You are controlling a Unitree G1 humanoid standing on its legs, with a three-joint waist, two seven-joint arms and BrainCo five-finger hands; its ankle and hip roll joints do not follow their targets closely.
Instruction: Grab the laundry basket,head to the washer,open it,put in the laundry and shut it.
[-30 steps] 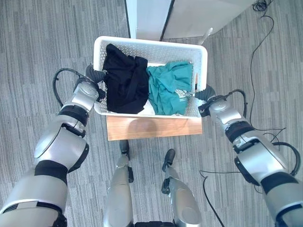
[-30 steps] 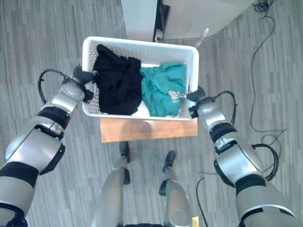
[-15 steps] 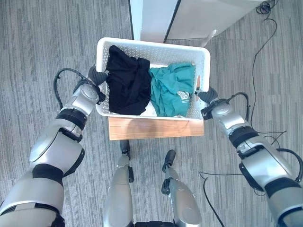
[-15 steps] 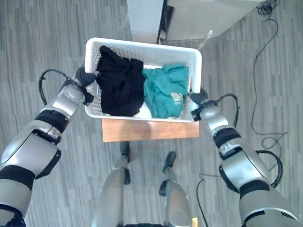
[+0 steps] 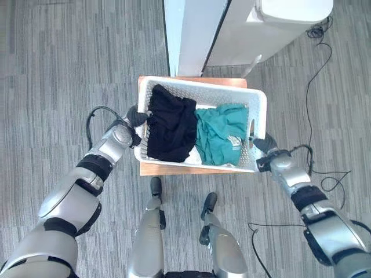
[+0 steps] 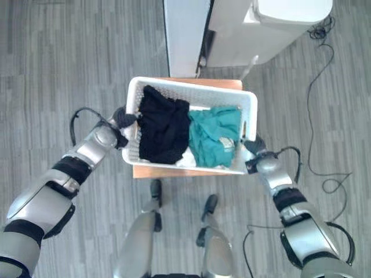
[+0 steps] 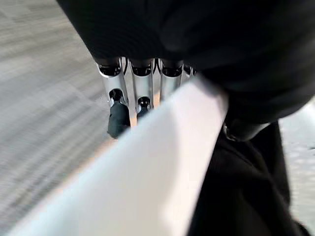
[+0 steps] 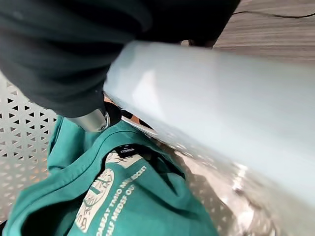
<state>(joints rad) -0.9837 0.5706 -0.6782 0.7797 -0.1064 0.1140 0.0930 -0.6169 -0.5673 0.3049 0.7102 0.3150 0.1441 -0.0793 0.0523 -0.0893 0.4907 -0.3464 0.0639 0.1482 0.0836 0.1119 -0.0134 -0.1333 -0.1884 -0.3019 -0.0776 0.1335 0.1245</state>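
Overhead, both hands meet the basket; wrist views show left hand and right hand gripping its rim.

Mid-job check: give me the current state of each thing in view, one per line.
laundry basket: held at both ends, over a wooden stand
black garment: inside basket
teal garment: inside basket
left hand: shut on basket rim
right hand: shut on basket rim

basket now farther from washer
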